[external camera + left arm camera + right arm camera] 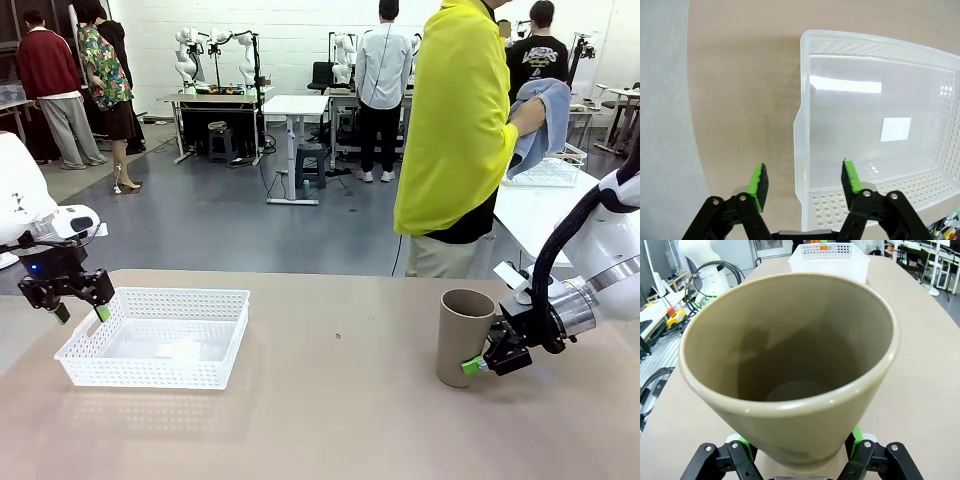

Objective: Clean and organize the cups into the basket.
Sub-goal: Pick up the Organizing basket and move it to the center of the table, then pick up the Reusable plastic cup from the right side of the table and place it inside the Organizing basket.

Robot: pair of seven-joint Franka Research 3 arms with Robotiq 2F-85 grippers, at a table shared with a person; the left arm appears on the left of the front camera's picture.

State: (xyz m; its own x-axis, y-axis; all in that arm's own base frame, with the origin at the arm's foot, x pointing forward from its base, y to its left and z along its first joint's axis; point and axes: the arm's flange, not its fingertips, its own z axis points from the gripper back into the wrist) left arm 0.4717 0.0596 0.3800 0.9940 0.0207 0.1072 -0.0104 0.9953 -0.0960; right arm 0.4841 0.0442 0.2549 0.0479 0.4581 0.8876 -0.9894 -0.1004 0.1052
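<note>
Pinches the brown cup [464,335] near its base with the right end effector [472,363], upright on the surface [340,420]. Holds the left end effector [80,312] spread over the left rim of the white basket [150,375], well apart from the cup.

The cup [790,365] hides most of the right gripper [800,441]; the basket [805,100] runs off the left wrist view at 3 o'clock.

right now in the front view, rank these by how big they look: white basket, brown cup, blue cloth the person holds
1. white perforated plastic basket: clearly largest.
2. tall taupe-brown tumbler cup and pale blue cloth: they look about alike, and the cloth is farther off, so no ranking.
</note>
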